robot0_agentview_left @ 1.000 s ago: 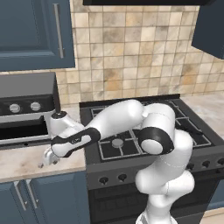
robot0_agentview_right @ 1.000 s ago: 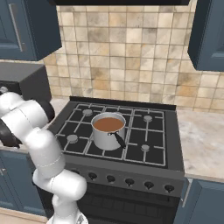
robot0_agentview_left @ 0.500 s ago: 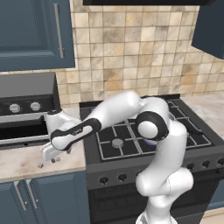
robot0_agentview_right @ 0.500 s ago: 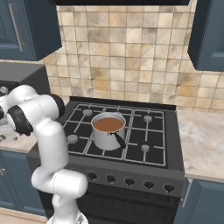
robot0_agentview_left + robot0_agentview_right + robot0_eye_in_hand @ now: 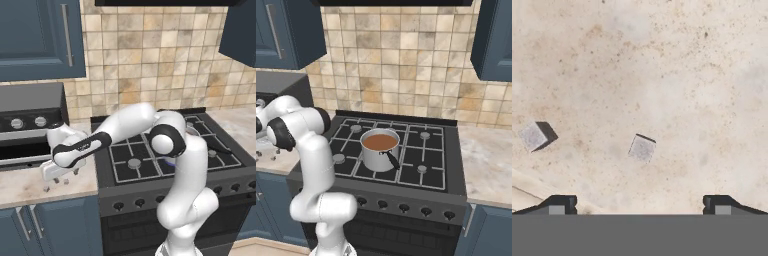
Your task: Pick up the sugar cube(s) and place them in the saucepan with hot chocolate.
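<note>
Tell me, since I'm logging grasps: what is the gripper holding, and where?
Nothing. The gripper is open above the counter, with both sugar cubes lying untouched.

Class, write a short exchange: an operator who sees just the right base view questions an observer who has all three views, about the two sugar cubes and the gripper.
Operator: I see the shiny steel saucepan of brown hot chocolate on the black stove. Where are the cubes?
Observer: Two tiny greyish-white sugar cubes lie apart on the beige speckled counter left of the stove. In the hand view the centre cube lies ahead of the gap between the fingertips, and the second cube lies off to one side.
Operator: Is the gripper holding one?
Observer: No. The two-finger gripper hangs above them with its jaws open and nothing between them.
</note>
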